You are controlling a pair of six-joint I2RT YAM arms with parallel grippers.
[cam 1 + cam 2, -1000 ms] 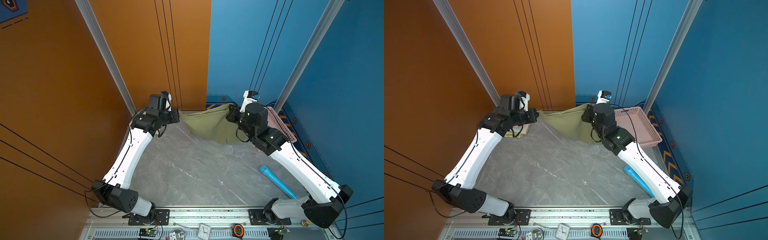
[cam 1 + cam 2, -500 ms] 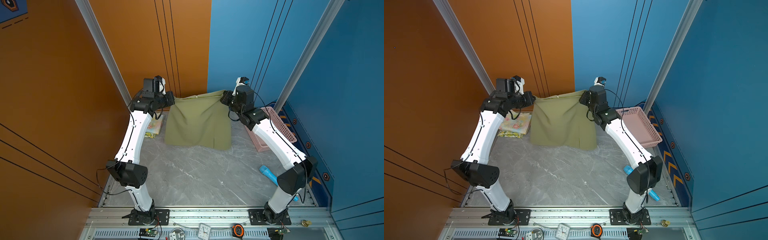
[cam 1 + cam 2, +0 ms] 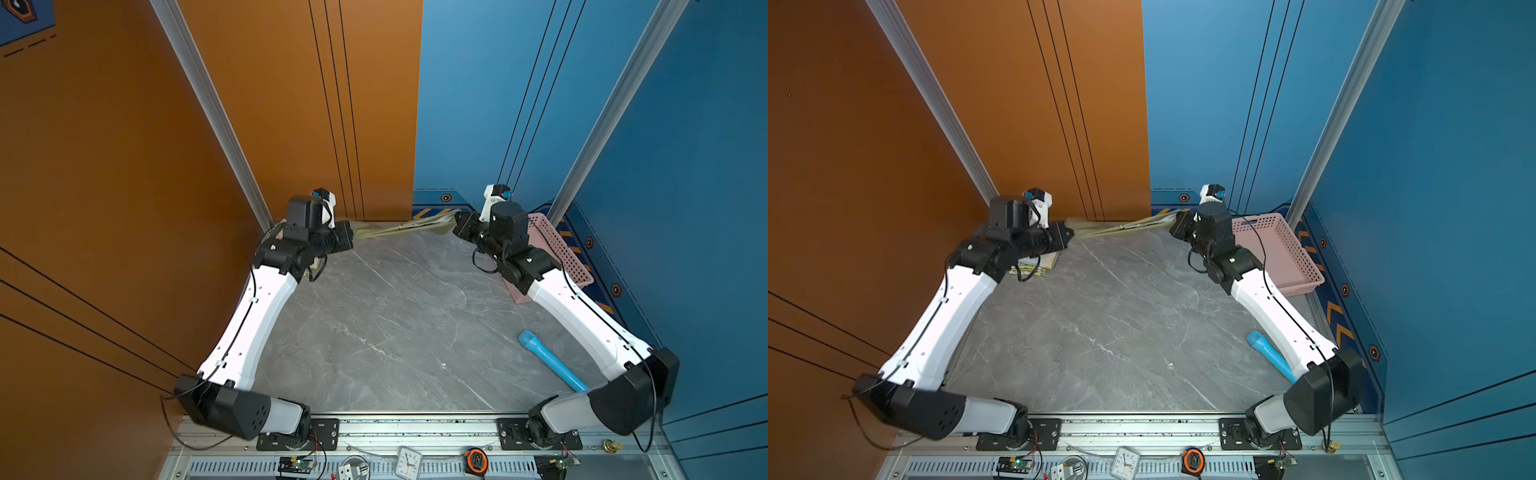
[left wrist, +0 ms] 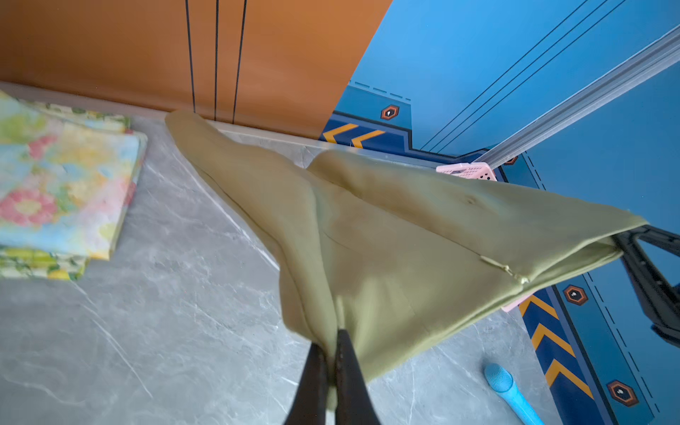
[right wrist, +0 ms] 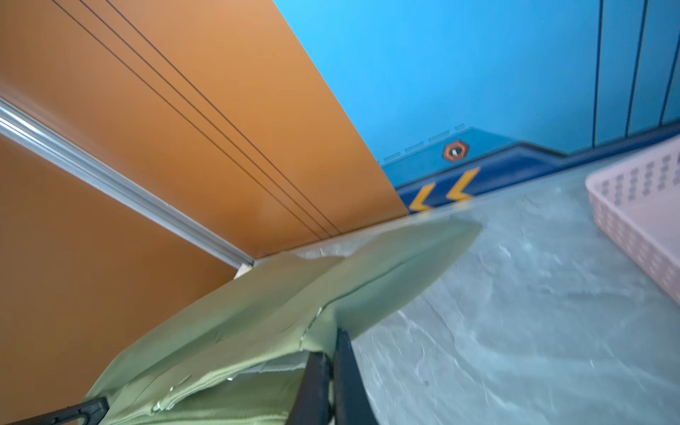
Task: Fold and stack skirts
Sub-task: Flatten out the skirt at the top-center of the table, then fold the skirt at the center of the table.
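The plain olive green skirt is stretched between my two grippers, high above the table. My left gripper is shut on one corner of it. My right gripper is shut on the opposite corner. In the left wrist view the olive cloth hangs in folds above the tabletop. A folded pastel floral skirt lies on the folded lemon-print skirt at the back left, partly under my left arm.
A pink perforated basket stands at the back right beside my right arm. A blue stick-like object lies at the front right of the grey marble table. Orange and blue walls close the back.
Half a second ago both arms held the olive skirt high, hanging flat. They still hold it high, and the skirt is now stretched in the air between them.
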